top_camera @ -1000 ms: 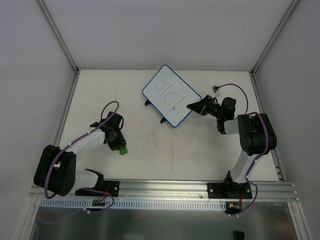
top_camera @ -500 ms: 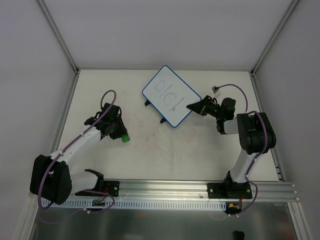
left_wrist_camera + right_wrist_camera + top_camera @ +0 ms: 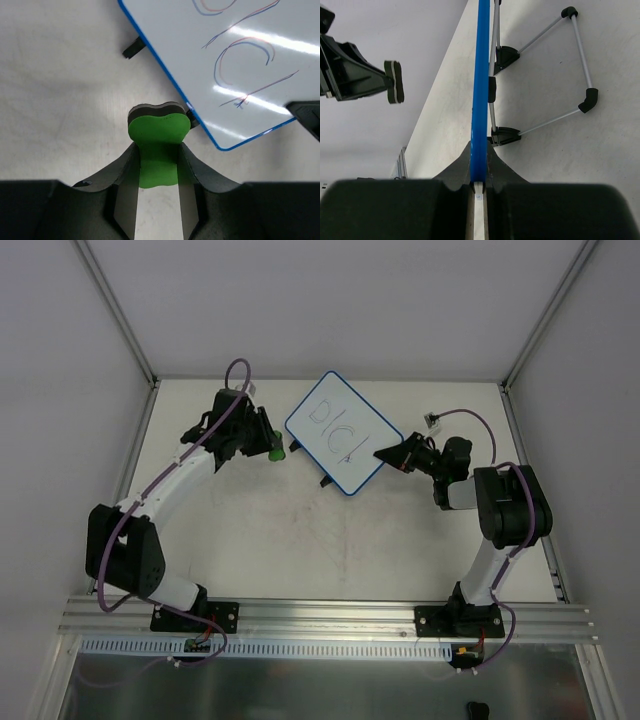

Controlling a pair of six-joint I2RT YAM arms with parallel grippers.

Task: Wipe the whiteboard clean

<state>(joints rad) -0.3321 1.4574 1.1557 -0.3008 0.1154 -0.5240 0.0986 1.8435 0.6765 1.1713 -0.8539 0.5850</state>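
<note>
The whiteboard (image 3: pixel 343 433) stands tilted on its wire stand at the table's back middle, with blue and red marker lines on its face (image 3: pixel 240 60). My right gripper (image 3: pixel 380 452) is shut on the board's blue rim (image 3: pixel 481 75) at its right corner. A green eraser (image 3: pixel 275 452) with a dark felt underside is held in my left gripper (image 3: pixel 268 448), which is shut on it. In the left wrist view the eraser (image 3: pixel 158 135) sits between the fingers, just off the board's lower left edge and not touching its face.
The board's wire stand (image 3: pixel 580 65) and black feet (image 3: pixel 327 481) rest on the table behind and below it. A white wrist camera sits on my right arm at the back right. An aluminium rail (image 3: pixel 320 618) runs along the near edge.
My left arm has swung from the front left up to the board's left edge, carrying the green eraser. The right arm and the board have not moved.
</note>
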